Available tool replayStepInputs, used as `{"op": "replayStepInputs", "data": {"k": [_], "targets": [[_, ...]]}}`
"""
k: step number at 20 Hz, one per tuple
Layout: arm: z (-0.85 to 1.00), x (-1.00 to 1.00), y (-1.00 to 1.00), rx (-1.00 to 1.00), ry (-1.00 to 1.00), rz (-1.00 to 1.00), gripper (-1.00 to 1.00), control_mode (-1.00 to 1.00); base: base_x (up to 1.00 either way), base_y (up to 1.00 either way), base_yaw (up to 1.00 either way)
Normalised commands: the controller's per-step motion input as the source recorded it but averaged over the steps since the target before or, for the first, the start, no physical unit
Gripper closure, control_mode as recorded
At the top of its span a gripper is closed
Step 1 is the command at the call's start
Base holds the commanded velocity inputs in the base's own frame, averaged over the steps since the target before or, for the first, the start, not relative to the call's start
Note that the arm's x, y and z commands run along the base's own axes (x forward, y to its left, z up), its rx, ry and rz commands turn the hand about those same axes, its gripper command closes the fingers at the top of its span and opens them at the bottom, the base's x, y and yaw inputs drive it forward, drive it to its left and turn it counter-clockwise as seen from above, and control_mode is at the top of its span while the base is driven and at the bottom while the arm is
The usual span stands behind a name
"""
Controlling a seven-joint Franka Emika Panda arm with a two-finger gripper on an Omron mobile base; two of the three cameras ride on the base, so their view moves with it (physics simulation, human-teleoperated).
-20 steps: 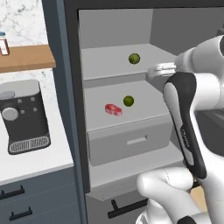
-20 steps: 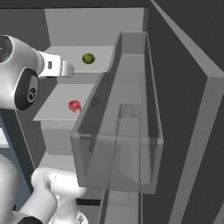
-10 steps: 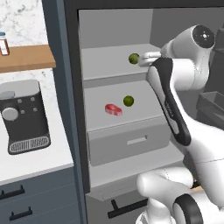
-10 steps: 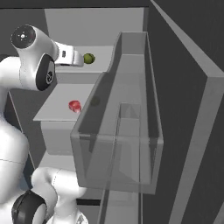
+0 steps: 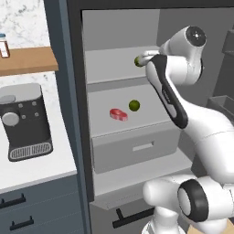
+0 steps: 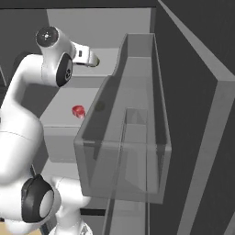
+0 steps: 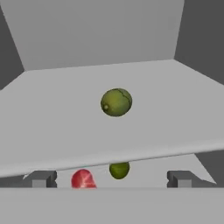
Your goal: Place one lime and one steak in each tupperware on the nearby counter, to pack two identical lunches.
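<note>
One lime sits on the fridge's upper shelf, straight ahead of my open gripper, and nothing lies between the fingertips. In the left base view my gripper is at this lime and partly covers it. A second lime and a red-pink steak lie side by side on the shelf below, the steak on the left. The hand view shows the lower lime and steak under the shelf edge. The tupperware is out of view.
The fridge door with its clear bins stands open at the right. A drawer sits under the lower shelf. Left of the fridge, the white counter carries a black coffee machine, below a wooden shelf.
The arm has swung up and in toward the upper shelf, bringing the hand up to the upper lime. The jaws stayed open. Both limes and the steak have not moved.
</note>
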Motion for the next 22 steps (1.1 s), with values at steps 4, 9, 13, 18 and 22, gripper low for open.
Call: {"op": "replayStepInputs", "data": {"k": [4, 9, 13, 18, 22], "targets": [[-0.08, 0.74, -0.01, 0.02, 0.03, 0.00, -1.00, -1.00, 0.00, 0.00, 0.00], [-0.11, 0.69, 0.00, 0.00, 0.07, 0.00, -1.00, -1.00, 0.00, 0.00, 0.00], [-0.12, 0.59, 0.00, 0.00, 0.04, 0.00, -1.00, -1.00, 0.00, 0.00, 0.00], [-0.18, 0.55, 0.00, 0.00, 0.01, 0.00, -1.00, -1.00, 0.00, 0.00, 0.00], [-0.27, 0.52, 0.00, 0.00, 0.00, 0.00, -1.00, -1.00, 0.00, 0.00, 0.00]]}}
